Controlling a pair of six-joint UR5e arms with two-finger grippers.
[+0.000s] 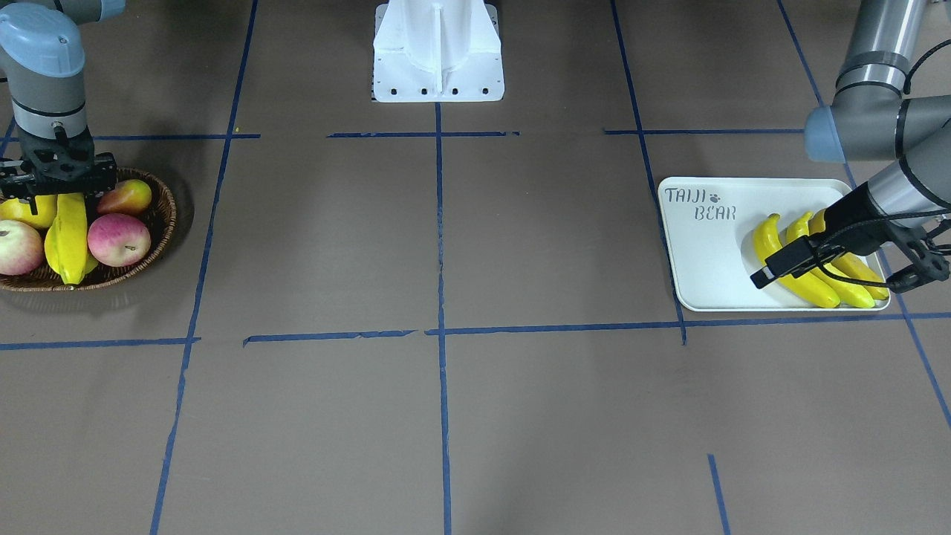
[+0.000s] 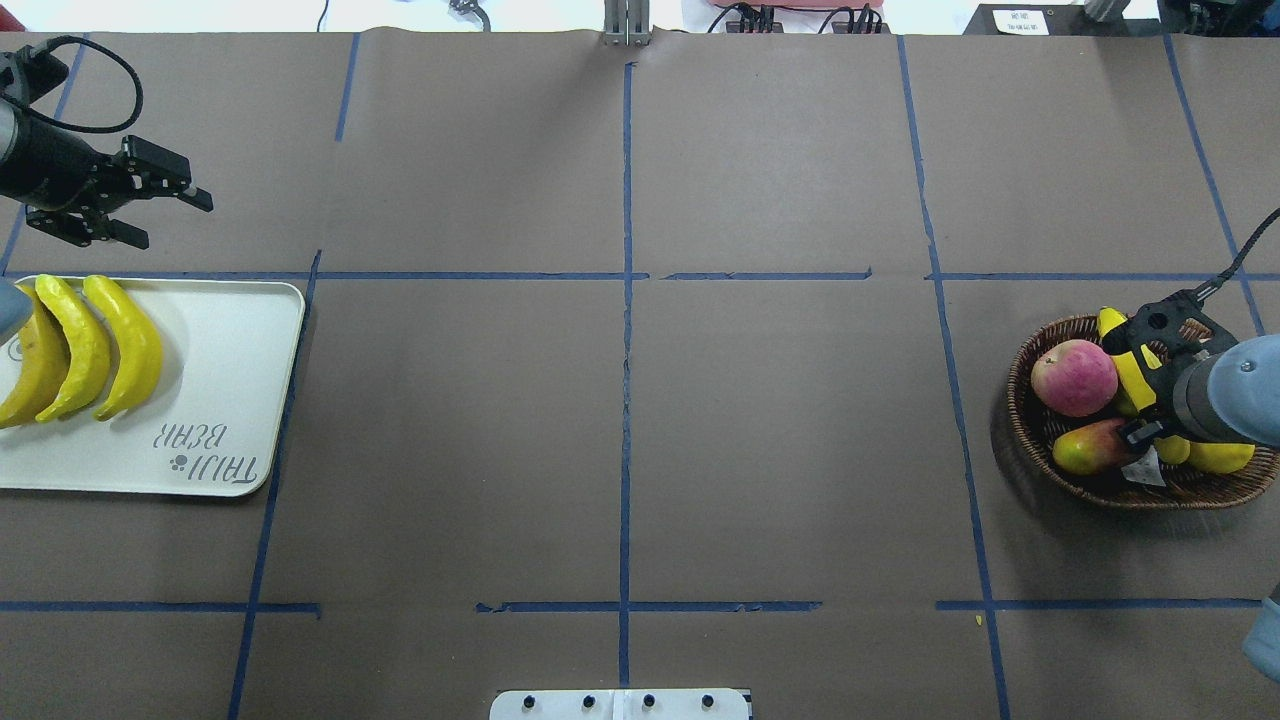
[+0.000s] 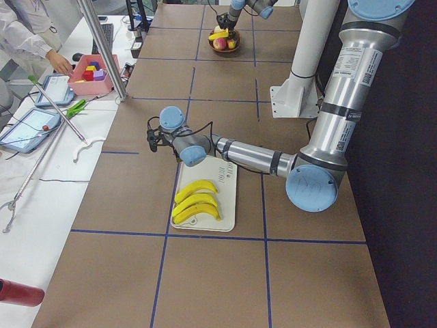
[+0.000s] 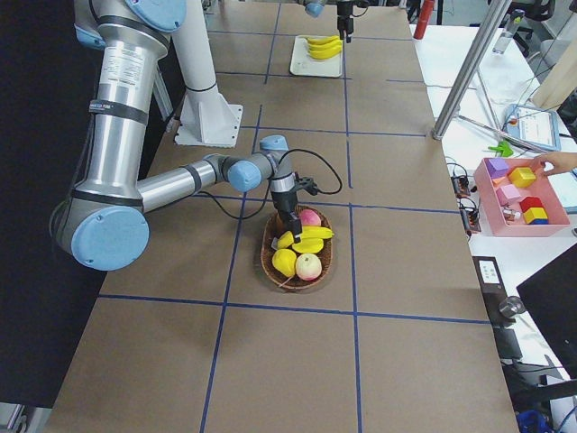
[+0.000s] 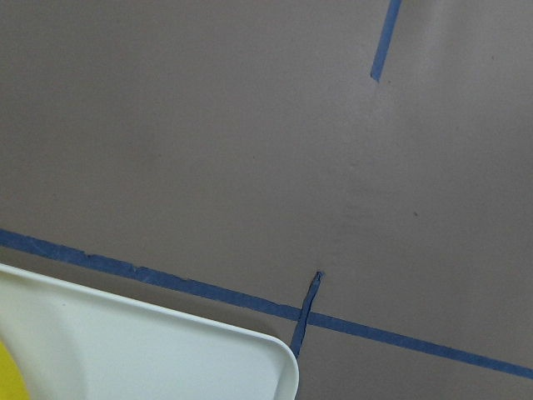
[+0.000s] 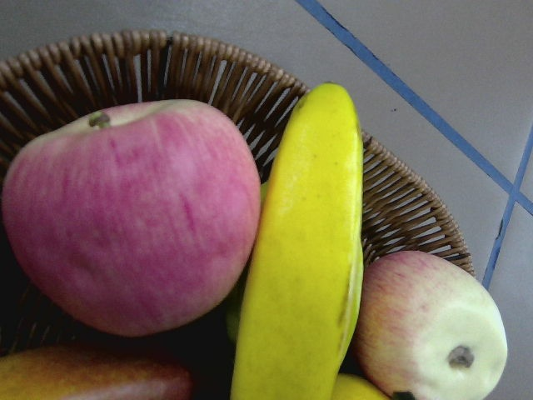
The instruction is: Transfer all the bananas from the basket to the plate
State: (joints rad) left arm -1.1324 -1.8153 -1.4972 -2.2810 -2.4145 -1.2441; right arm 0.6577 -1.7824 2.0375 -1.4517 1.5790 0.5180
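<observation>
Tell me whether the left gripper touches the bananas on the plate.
Apart. Overhead view: left gripper hangs beyond the plate's edge, clear of the bananas.

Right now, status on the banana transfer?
Left gripper open, empty, off the plate. Right gripper down on last banana in basket, grip unclear. Three bananas on plate. Apples flank it.

Bananas [image 2: 85, 345] on plate [image 2: 220, 350], one in basket [image 2: 1015, 420]
</observation>
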